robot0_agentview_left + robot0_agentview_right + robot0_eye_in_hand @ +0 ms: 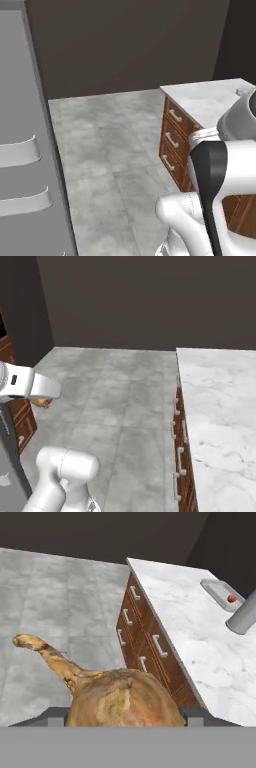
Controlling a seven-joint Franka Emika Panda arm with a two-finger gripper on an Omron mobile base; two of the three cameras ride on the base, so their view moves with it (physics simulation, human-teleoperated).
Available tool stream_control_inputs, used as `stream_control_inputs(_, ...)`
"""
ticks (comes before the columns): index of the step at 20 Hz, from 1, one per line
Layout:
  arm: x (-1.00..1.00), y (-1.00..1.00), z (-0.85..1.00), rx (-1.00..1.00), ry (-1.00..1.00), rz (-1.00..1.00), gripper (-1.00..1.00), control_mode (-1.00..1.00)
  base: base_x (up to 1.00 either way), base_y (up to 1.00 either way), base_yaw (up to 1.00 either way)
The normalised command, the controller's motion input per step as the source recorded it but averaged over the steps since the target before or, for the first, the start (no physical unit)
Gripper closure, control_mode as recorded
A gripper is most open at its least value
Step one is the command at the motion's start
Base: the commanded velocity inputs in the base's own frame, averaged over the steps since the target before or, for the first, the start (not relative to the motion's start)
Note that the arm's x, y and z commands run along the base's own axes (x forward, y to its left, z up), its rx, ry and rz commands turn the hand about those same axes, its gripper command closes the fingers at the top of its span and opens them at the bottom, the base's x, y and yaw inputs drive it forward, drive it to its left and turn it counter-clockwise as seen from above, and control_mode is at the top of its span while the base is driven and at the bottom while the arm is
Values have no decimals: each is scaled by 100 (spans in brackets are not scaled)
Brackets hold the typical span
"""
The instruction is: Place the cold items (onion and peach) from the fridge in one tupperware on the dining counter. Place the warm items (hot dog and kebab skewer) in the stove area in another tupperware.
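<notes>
I've got the onion (122, 699) clamped in the gripper (122, 714), jaws set wide on either side of it, its dry stalk pointing up and left in the hand view. It hangs over the grey floor (60, 602), near the wooden drawers (142, 644). Beyond them lies the marble counter (195, 627), with a grey tray (220, 594) holding something small and red (232, 598) at its far end.

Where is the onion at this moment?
In the hand view, the onion sits low in the middle, between the gripper's fingers, above the floor and left of the marble counter with drawers.
</notes>
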Motion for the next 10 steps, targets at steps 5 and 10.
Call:
stream_control_inputs(5,0,0,0,0,0,0,100,100,89,-76,1)
stream_control_inputs(10,0,0,0,0,0,0,100,100,83,-1,-4)
